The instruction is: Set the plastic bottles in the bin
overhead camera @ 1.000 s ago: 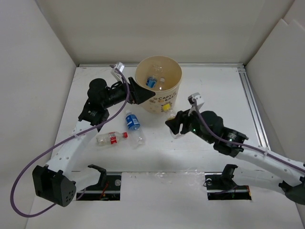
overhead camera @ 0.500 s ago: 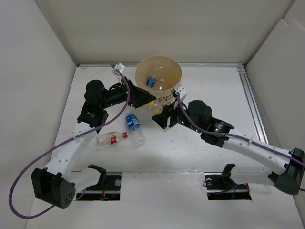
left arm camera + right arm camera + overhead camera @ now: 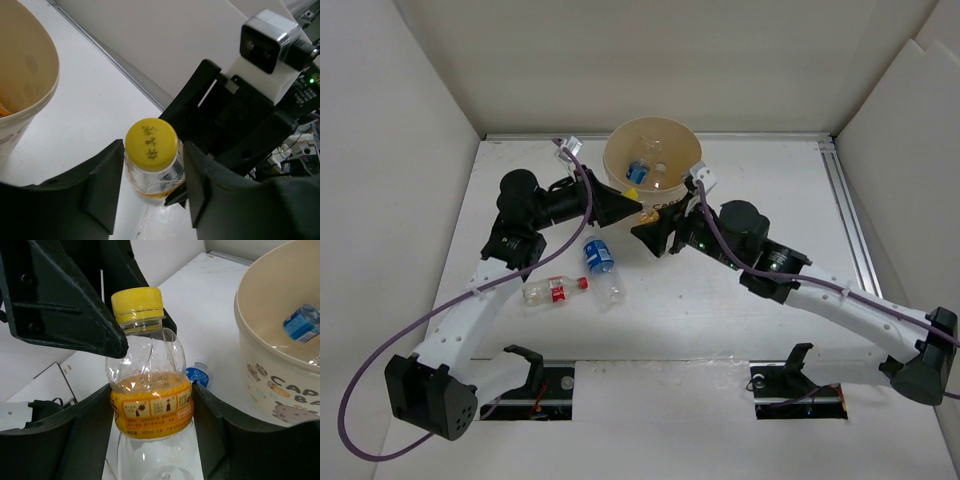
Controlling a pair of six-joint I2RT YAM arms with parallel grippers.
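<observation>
A yellow-capped bottle (image 3: 645, 214) with an orange label (image 3: 152, 407) hangs above the table just in front of the bin (image 3: 692, 150). My right gripper (image 3: 150, 407) is shut on its labelled body. My left gripper (image 3: 152, 165) comes from the opposite side, and its fingers (image 3: 102, 175) press both sides of the bottle's shoulder under the cap (image 3: 151, 140). The tan bin (image 3: 270, 365) holds a blue-labelled bottle (image 3: 638, 172). A second blue-labelled bottle (image 3: 601, 262) and a red-labelled bottle (image 3: 556, 290) lie on the table to the left.
White walls enclose the table on three sides. A metal rail (image 3: 850, 220) runs along the right edge. Both arm bases stand at the near edge. The two arms meet nose to nose right in front of the bin's wall.
My right arm carried the yellow-capped bottle left, up to the left gripper. The left gripper, wide open before, has closed round the bottle's top.
</observation>
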